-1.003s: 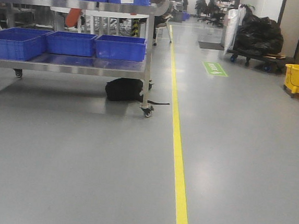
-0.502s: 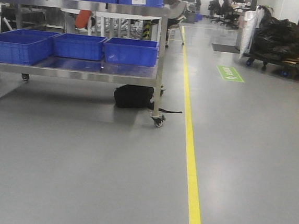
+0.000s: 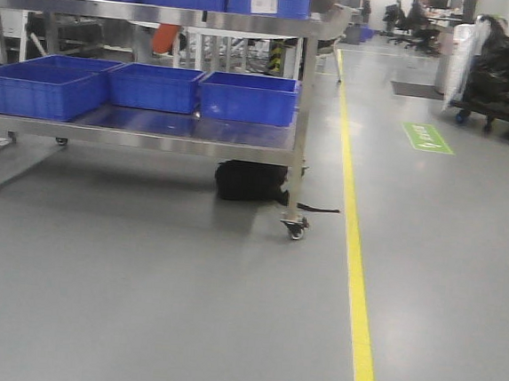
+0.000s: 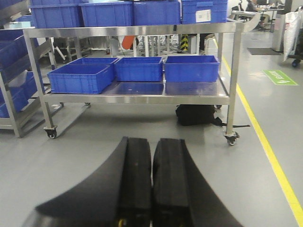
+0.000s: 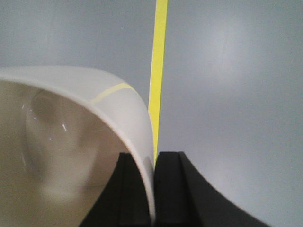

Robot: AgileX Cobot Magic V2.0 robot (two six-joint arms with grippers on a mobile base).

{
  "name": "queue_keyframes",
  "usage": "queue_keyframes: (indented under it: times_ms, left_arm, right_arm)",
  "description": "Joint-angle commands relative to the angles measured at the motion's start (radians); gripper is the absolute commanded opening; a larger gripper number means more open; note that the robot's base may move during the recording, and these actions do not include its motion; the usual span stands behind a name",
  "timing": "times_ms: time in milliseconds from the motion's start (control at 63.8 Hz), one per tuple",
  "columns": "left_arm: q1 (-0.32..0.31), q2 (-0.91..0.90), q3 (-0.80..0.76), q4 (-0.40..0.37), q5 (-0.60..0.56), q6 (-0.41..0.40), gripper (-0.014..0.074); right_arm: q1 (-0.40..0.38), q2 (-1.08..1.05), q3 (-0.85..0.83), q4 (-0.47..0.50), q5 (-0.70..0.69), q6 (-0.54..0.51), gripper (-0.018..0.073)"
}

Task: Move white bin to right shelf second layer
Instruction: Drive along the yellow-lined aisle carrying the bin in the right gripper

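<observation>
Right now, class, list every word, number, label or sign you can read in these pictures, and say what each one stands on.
No text here can be read.
The green floor sign: white marking, too blurred to read.
The white label on the top blue crate: too small to read.

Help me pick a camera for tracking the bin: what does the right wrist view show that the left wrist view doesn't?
Only the right wrist view shows the bin, its wall pinched in the right gripper. Only the left wrist view shows the left gripper, shut and empty, plus the steel cart, blue crates and black bag. Both show the grey floor and yellow line.
</observation>
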Motion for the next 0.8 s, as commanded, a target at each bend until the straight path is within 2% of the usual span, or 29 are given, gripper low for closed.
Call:
queue_keyframes:
  times_ms: [0,784]
  left_arm:
    - [-0.004,-0.013,0.037,-0.006,-0.084,-0.003,0.0085]
    - [-0.004,-0.013,0.037,-0.006,-0.084,-0.003,0.0085]
  right_arm:
    - [0.001,0.001,-0.027,0.003,-0.058,-0.006,0.0057]
    - [0.001,0.001,-0.027,0.003,-0.058,-0.006,0.0057]
